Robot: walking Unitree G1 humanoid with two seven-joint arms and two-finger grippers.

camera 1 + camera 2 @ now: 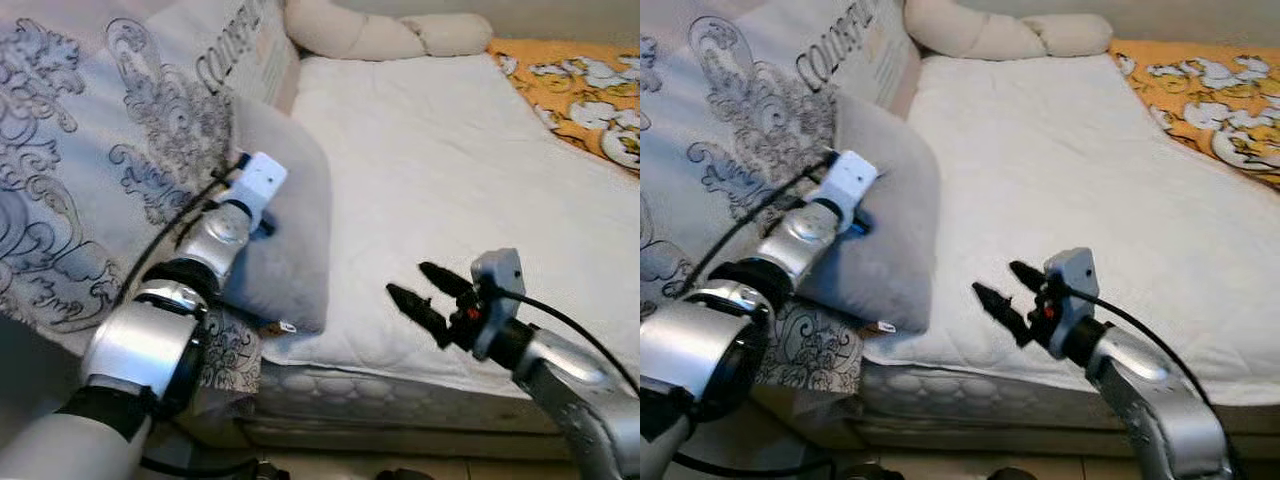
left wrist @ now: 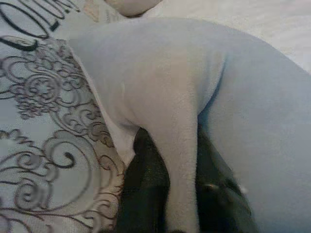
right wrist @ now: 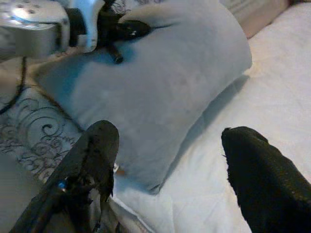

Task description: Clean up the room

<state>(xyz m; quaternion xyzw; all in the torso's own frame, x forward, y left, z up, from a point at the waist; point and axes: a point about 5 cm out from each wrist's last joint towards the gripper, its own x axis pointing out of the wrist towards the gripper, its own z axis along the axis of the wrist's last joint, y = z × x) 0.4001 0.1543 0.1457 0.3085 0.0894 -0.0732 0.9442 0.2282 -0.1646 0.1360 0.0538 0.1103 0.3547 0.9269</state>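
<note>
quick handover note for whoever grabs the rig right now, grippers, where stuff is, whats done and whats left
Left gripper: shut on a fold at the edge of the grey pillow.
Right gripper: open, empty, hovering over the near edge of the white mattress.
Pillow lies at the mattress's left edge, against the patterned bedding.
Done: pillow gripped.
Left: probably place the pillow; bedding is rumpled.

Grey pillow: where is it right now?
The grey pillow lies at the left edge of the white mattress, against the patterned blanket. The left gripper pinches its edge; the right gripper hovers open beside it.
</note>
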